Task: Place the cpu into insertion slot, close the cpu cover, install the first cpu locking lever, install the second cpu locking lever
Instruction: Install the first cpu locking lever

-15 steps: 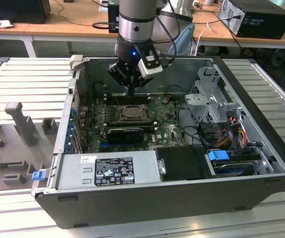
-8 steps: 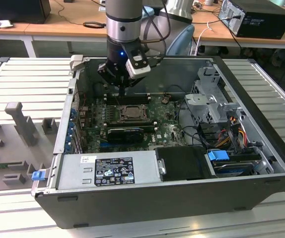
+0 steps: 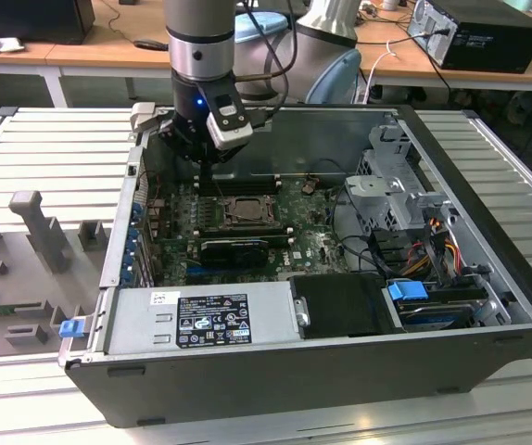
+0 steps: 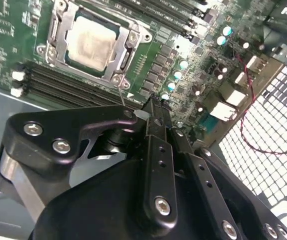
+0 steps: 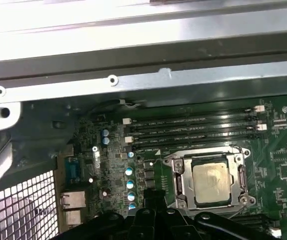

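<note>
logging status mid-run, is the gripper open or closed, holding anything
Gripper: closed, fingers together, nothing visibly held between them.

Open room above cpu (image 5: 212,182), memory slots (image 5: 193,131) beside, case wall (image 5: 183,80) seemingly close

Cpu (image 4: 88,45) sits in the insertion slot (image 3: 245,209), on the circuit board (image 3: 314,247) inside the computer case (image 3: 340,375). Memory slots (image 5: 193,131) flank the slot on two sides. Gripper (image 4: 156,107) hangs over the board, just beside the slot.
</note>
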`<state>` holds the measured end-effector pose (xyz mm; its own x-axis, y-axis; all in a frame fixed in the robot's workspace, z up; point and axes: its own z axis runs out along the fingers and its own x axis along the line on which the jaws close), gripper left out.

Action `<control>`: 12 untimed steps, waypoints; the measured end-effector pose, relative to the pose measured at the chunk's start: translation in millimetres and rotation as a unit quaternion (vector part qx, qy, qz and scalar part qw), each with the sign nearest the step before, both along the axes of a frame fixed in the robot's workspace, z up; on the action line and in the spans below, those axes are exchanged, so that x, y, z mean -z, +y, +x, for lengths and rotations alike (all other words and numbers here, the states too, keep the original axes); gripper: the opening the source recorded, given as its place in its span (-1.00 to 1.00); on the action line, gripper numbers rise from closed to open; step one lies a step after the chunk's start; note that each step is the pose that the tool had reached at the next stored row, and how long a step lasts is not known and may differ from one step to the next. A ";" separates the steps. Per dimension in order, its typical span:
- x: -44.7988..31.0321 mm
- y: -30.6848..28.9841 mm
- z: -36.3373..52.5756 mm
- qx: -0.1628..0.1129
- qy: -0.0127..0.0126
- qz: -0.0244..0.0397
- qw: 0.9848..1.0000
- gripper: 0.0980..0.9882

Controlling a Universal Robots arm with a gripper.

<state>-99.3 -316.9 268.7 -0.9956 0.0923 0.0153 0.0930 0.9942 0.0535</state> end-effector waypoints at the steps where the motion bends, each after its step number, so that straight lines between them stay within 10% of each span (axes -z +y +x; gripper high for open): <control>1: 0.3 0.0 0.0 -0.007 0.000 0.001 1.000 -0.98; 12: 6.6 13.9 -11.2 -0.036 0.000 0.005 0.999 -0.98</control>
<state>-110.5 -303.0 262.0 -0.9997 0.0209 0.0159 0.0218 0.9977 0.0634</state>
